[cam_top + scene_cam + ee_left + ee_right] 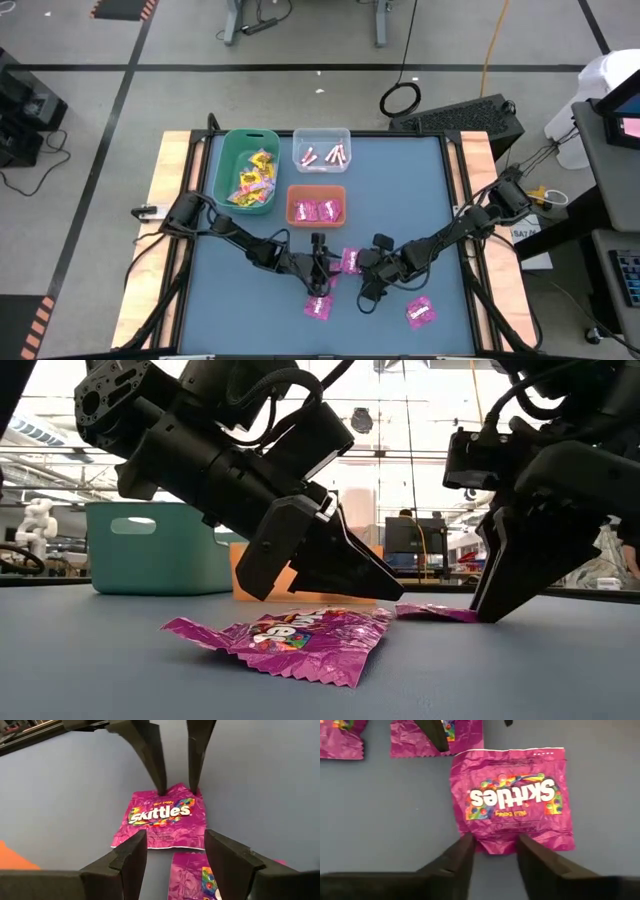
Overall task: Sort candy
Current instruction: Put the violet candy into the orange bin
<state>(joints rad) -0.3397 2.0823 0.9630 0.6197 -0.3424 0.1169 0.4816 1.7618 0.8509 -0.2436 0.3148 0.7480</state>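
Packets of magenta candy lie loose on the blue tabletop (230,300) near its front edge; going left to right in the high view, one packet (318,307) sits at six o'clock from the left end effector (319,264), whose fingers stand open and empty; a middle packet (351,261) lies between the two arms, at three o'clock from the left end effector and just beside the right end effector (368,293), nearer the right; a third packet (420,313) lies at four o'clock from the right one. The right wrist view shows the right fingers parted and gripping nothing, the middle packet's edge just ahead of them, its printed long axis crosswise to the fingers; the high view hides that gap. The orange bin (316,207) holding magenta packets sits at twelve o'clock.
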